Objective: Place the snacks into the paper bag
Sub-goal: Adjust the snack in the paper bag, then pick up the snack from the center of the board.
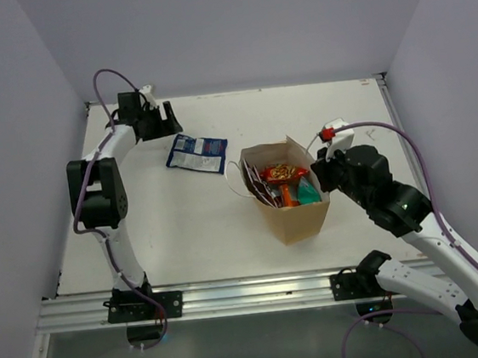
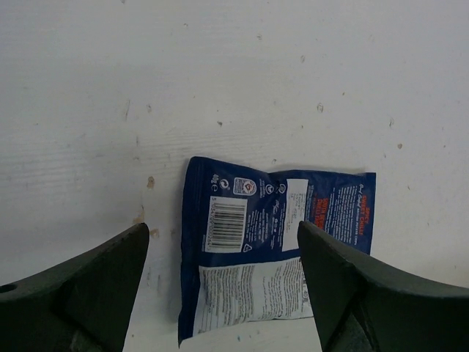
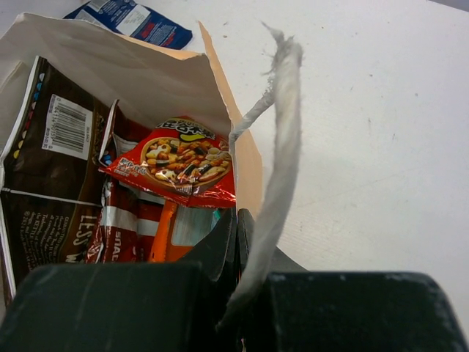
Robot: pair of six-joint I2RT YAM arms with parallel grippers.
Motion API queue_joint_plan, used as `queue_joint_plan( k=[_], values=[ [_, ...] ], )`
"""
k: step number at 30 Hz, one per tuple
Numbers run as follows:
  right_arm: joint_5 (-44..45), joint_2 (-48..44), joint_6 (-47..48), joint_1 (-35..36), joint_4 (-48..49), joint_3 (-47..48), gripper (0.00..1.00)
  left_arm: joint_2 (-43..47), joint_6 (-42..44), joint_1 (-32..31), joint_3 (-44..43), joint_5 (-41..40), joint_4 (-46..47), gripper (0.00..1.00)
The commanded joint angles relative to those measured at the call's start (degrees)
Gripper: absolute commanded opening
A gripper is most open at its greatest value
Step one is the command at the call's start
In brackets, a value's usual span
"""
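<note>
place: robot lab cell | seen: plain pale walls (image 1: 231,26) boxing in my white table (image 1: 193,226) | bare aluminium rail (image 1: 251,291) along its near edge

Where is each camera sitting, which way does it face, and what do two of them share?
Top external: above and behind the arm bases, looking down on the table; the left arm and right arm show.
Left wrist: on the left arm, facing down at the blue packet; the open left pincer frames the view.
Right wrist: on the right arm, looking into the paper bag at snacks; the shut right pincer pinches the rim.
Shared: all three see the blue packet; top and right wrist see the bag.
</note>
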State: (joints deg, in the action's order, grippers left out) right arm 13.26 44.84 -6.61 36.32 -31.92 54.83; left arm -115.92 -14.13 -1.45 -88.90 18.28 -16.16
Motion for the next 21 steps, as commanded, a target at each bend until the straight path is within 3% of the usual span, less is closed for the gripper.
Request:
queue_joint_plan(
  k=[1, 15, 21],
  values=[
    [-2.7, -1.2, 0.0, 0.0, 4.1, 0.0, 0.00, -4.6, 5.3, 0.4, -5.6, 7.3, -3.4, 0.85],
    [-5.6, -1.6, 0.8, 0.0, 4.9, -1.2, 0.00, -13.3, 8.3, 0.8, -8.1, 8.3, -8.0, 0.76],
    [-5.8, -2.1, 0.7, 0.0, 5.7, -1.8, 0.00, -13.6, 7.1, 0.8, -3.5, 8.2, -8.7, 0.65]
  ],
)
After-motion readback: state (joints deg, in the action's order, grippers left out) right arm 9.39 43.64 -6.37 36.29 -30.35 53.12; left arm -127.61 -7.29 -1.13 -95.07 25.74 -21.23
